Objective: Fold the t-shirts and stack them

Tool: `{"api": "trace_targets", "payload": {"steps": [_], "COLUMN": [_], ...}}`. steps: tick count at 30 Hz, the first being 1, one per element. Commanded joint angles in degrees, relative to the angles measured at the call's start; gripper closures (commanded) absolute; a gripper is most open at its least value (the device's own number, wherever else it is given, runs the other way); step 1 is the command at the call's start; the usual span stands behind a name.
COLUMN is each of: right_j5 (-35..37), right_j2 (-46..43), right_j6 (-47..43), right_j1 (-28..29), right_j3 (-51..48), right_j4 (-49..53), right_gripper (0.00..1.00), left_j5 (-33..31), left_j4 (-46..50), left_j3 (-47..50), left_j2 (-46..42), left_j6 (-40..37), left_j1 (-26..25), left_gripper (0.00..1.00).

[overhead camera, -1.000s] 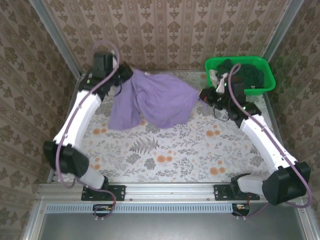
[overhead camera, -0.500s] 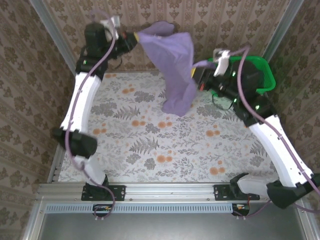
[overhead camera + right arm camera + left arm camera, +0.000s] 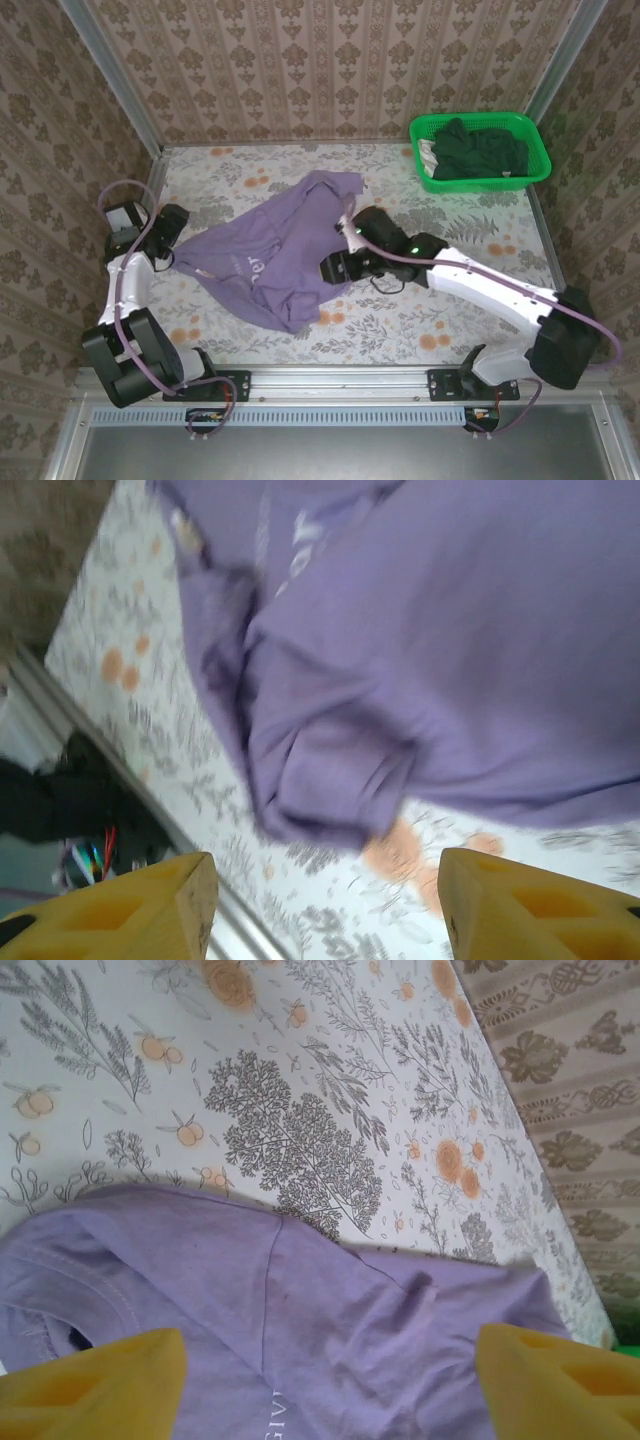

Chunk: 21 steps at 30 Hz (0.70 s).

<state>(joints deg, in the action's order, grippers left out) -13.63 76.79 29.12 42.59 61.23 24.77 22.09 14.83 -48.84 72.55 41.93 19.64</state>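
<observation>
Lavender t-shirt (image 3: 265, 262) lay rumpled; white chest lettering (image 3: 287, 1407) was cropped and illegible. Left gripper (image 3: 330, 1385) and right gripper (image 3: 325, 905) gaped wide, empty. Top view: dark green t-shirts (image 3: 478, 152) in basket (image 3: 470, 185).

One lavender t-shirt (image 3: 270, 255) mid-frame on the bench (image 3: 240, 180). One green basket (image 3: 541, 150) upper right, with dark green t-shirts (image 3: 480, 150) heaped inside, too bunched to count. Two grippers in play: left gripper (image 3: 168, 248), right gripper (image 3: 330, 268).
</observation>
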Motion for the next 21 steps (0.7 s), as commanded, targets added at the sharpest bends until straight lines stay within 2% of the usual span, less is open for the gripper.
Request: {"api": "trace_targets", "payload": {"steps": [1,5,9,12,15,18,21], "right_j5": [4.59,11.11,10.73,10.87,12.6,15.03,15.45], "right_j2": [-3.67,1.56,10.61,16.74,22.84,27.63,29.64], "right_j6": [5.15,4.32,5.49,6.48,5.56,4.45,4.91], "right_j1": [-7.93,-12.24,-15.68,-17.45,-18.23,-18.71,-19.85], "right_j3": [-0.19,2.94,4.69,5.95,9.2,11.48,10.68], "right_j4": [-1.42,3.06,2.61,2.53,4.78,7.14,6.49], "right_gripper": [0.38,0.38,0.38,0.38,0.38,0.37,0.38], "left_j5": [-2.62,-11.05,-12.39,-14.04,-15.4,-14.93,-15.37], "left_j4": [3.99,15.56,19.08,23.42,26.54,25.37,26.81], "left_j3": [-6.09,-13.22,-15.68,-19.65,-23.13,-25.09,-29.22], "left_j2": [1.02,5.99,12.55,19.5,25.41,29.18,33.23], "left_j6": [-2.35,-7.9,-9.36,-12.22,-13.47,-13.41,-13.41], "left_j1": [-3.69,-13.46,-21.91,-26.39,-27.96,-28.32,-28.81], "left_gripper": [0.18,0.15,0.18,0.13,0.12,0.11,0.11]}}
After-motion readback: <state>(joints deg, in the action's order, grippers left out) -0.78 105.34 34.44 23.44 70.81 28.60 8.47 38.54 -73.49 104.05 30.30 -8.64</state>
